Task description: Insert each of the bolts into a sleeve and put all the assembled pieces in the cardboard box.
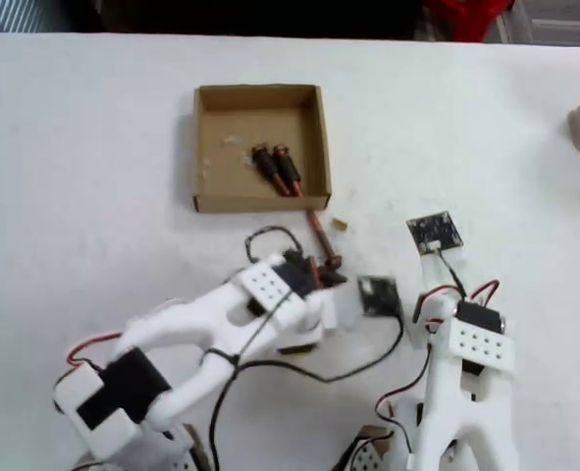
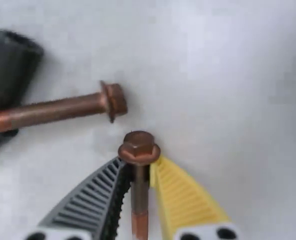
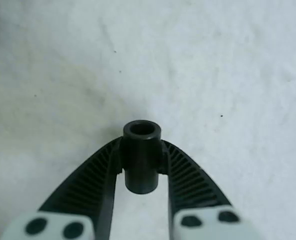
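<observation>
A copper-coloured hex-flange bolt [image 2: 138,148] is clamped by its shank in the left gripper [image 2: 139,170], between one grey ribbed finger and one yellow finger, with the head outermost above the white table [image 2: 228,60]. A second copper bolt [image 2: 62,110] lies flat on the table just beside it, the two heads near but apart. A blurred black tube [image 2: 10,60] overlaps its shank. The right gripper [image 3: 141,150] is closed on a black cylindrical sleeve [image 3: 141,172], whose open bore faces the wrist camera. In the high view, the square brown cardboard box [image 1: 260,201] holds two assembled pieces [image 1: 276,169] toward the corner nearest the loose bolt, which lies just outside that corner.
</observation>
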Controlling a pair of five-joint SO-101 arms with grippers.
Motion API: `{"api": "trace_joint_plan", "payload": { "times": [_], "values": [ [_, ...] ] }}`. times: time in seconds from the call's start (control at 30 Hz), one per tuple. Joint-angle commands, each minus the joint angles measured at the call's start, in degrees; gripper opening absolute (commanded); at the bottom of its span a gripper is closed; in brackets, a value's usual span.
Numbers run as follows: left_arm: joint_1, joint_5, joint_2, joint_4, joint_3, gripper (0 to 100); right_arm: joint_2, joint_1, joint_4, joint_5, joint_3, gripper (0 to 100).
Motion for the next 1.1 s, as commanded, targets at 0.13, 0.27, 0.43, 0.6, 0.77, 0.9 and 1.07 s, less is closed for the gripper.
{"api": "trace_joint_plan", "payload": {
  "times": [0.13, 0.27, 0.43, 0.6, 0.77, 0.9, 1.07],
  "values": [
    [-11.6, 12.2, 0.0, 2.4, -6.6, 2, -1.1, 0.4, -0.6, 0.0, -0.4, 1.7],
    [-15.3, 15.6, 0.0, 2.7, -8.4, 2, -1.0, 0.3, -0.6, 0.0, -0.4, 1.7],
    [-18.6, 21.3, 0.0, 5.5, -12.0, 2, -0.9, 0.2, -0.6, 0.0, -0.4, 1.7],
    [-25.9, 26.9, 0.0, 10.2, -17.4, 2, -0.9, 0.0, -0.6, -0.1, -0.3, 1.7],
    [-34.6, 32.6, 0.0, 7.3, -17.8, 2, -0.9, -3.1, -0.6, -5.3, -0.2, 1.7],
    [-41.6, 35.3, 0.0, 2.6, -17.6, 2, -1.5, -6.2, -1.4, -11.3, 0.9, 1.7],
    [-48.5, 35.6, 0.5, -2.5, -17.4, 2, -1.5, -11.9, -8.7, -16.4, 4.0, 1.7]
  ]
}}
